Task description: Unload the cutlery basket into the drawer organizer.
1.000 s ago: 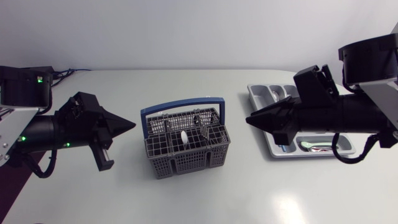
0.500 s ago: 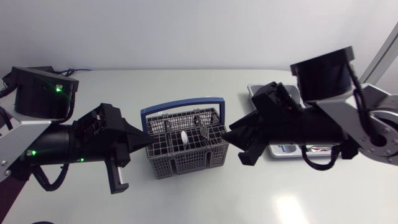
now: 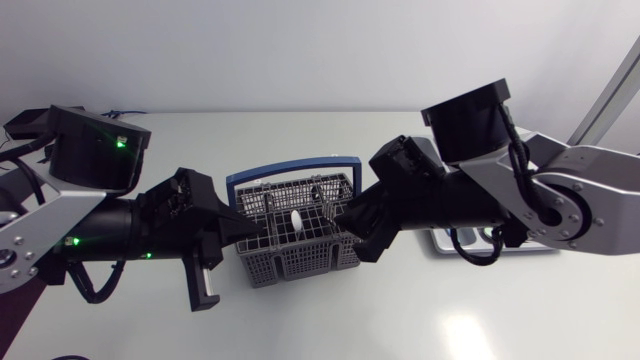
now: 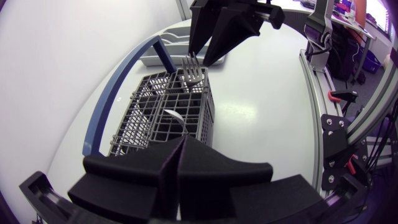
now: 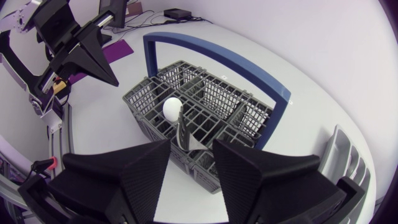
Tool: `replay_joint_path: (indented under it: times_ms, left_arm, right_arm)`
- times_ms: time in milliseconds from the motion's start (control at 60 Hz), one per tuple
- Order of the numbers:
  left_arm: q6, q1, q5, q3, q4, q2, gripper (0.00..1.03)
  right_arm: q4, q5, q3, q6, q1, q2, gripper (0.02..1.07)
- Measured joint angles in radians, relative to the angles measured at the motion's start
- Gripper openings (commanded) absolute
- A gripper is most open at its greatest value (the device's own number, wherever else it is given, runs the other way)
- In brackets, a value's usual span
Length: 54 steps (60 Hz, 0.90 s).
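As both arms swing in from the sides, the cutlery basket now sits between the two claws. Its white spoon and a fork stand just ahead of the right claw, whose fingers are spread and hold nothing. The left claw, fingers pressed together, points at the basket's opposite wall. The drawer organizer lies behind the right claw, so a pick looks imminent. The white table shows glare.
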Motion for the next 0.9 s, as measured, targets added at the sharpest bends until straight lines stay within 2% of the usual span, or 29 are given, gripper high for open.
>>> replay_joint_path:
  times_ms: [183,267,333,417,683,900]
  left_arm:
    - [0.0,-0.003,0.0,0.001,0.0,0.0,0.18]
    - [0.0,-0.003,0.0,0.001,0.0,0.0,0.18]
    - [0.0,-0.003,0.0,0.001,0.0,0.0,0.18]
    - [0.0,-0.003,0.0,0.001,0.0,0.0,0.18]
    - [0.0,-0.003,0.0,0.001,0.0,0.0,0.18]
    - [0.0,-0.01,0.0,0.001,0.001,0.0,0.18]
  right_arm:
    - [0.018,0.061,0.015,0.014,0.049,0.027,0.53]
    - [0.034,0.087,0.028,0.018,0.077,0.053,0.41]
    - [0.056,0.117,0.033,0.019,0.096,0.076,0.27]
    - [0.063,0.145,0.043,0.023,0.109,0.11,0.13]
    - [0.068,0.167,0.055,0.037,0.11,0.134,0.09]
    - [0.024,0.124,0.066,0.043,0.1,0.083,0.08]
